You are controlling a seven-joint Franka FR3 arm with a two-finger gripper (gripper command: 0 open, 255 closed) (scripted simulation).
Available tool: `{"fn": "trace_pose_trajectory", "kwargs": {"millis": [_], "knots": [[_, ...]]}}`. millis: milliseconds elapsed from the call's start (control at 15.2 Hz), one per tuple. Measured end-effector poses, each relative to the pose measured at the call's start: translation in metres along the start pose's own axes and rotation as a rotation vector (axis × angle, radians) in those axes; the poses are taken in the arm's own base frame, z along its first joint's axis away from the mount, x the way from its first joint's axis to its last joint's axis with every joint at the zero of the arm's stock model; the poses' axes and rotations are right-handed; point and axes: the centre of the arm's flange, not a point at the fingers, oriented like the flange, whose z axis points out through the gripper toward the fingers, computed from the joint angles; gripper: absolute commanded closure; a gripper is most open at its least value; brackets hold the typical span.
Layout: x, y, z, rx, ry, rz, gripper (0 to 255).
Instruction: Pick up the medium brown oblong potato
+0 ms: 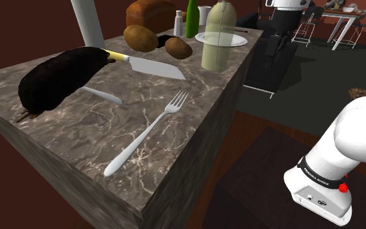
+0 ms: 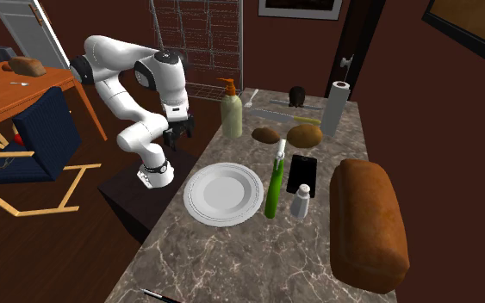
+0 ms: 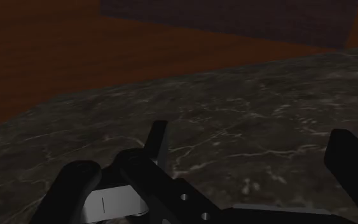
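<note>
Two brown potatoes lie side by side on the marble counter: a smaller, darker oblong one and a larger golden one. My gripper hangs off the counter's side edge, near the soap dispenser and well short of the potatoes. In the wrist view the gripper is open, its fingers standing wide apart over the marble with nothing between them.
A white plate, green bottle, shaker, black phone and bread loaf crowd the counter near the potatoes. A knife, fork and dark eggplant-like vegetable lie at the other end.
</note>
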Motion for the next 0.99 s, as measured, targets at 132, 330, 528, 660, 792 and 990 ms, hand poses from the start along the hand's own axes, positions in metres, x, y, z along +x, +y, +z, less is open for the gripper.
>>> {"fn": "trace_pose_trajectory", "kwargs": {"millis": [132, 330, 528, 660, 792, 990], "knots": [[0.006, -0.002, -0.002, -0.003, 0.002, -0.002, 0], [0.032, -0.022, -0.011, -0.019, 0.01, -0.015, 0], [0.063, -0.04, -0.02, -0.037, 0.021, -0.03, 0], [0.089, -0.056, -0.027, -0.048, 0.028, -0.04, 0], [0.105, -0.069, -0.032, -0.061, 0.035, -0.05, 0], [0.134, -0.089, -0.05, -0.079, 0.06, -0.06, 0]]}}
